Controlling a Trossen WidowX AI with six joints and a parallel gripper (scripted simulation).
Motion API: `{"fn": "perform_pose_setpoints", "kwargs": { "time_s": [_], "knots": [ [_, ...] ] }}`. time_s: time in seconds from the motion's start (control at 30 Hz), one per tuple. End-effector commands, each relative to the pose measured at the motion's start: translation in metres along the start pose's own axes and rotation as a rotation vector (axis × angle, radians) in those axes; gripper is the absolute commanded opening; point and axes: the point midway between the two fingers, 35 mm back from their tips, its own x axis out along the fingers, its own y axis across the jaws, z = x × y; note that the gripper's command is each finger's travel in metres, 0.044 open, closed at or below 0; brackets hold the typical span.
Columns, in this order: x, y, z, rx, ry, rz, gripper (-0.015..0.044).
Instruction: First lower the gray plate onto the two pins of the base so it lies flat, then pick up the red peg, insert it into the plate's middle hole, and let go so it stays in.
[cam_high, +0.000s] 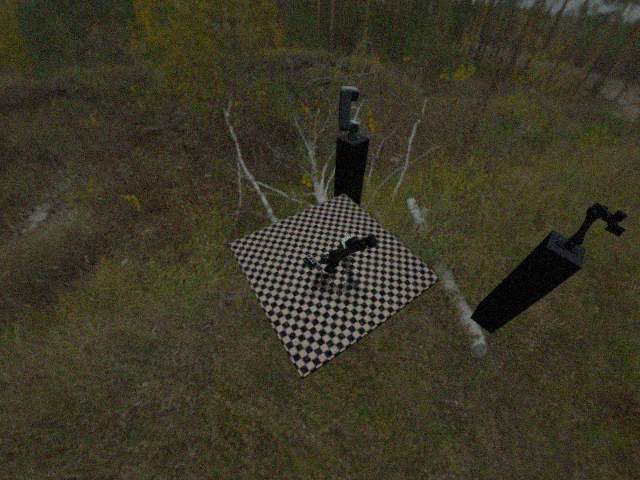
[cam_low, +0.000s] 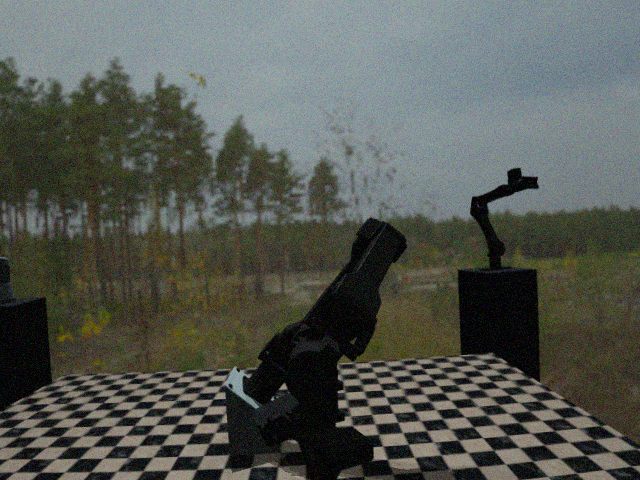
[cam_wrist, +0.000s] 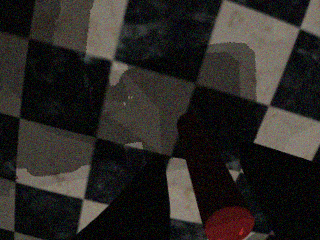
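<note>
The red peg (cam_wrist: 214, 185) stands upright on the checkered surface in the wrist view, its round red top nearest the camera. My gripper (cam_wrist: 202, 159) (cam_high: 330, 269) is partly open, with its dark fingers on either side of the peg. Bits of pale surface show between the peg and both fingers. In the exterior view the arm hides the peg. A small dark gray block with pale spots (cam_high: 310, 260) sits beside the gripper in the top view. It is too small to tell whether it is the base, or how the gray plate lies.
A gray wedge-shaped block (cam_low: 239, 421) with a pale sloping top (cam_high: 346, 240) is the mount of the arm, partly hidden by it in the exterior view. Two black pedestals (cam_high: 350, 167) (cam_high: 529, 284) stand beyond the checkered board (cam_high: 305, 351), each with a device on top.
</note>
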Motion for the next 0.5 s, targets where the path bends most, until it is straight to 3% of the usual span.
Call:
{"fn": "perform_pose_setpoints", "kwargs": {
  "time_s": [0.0,0.23,0.47],
  "knots": [
    [0.0007,0.0001,-0.0001,0.005,0.003,0.000,0.0046],
    [0.0007,0.0001,-0.0001,0.005,0.003,0.000,0.0000],
    [-0.0067,0.0013,0.0011,0.005,0.001,0.000,0.0000]
  ]
}}
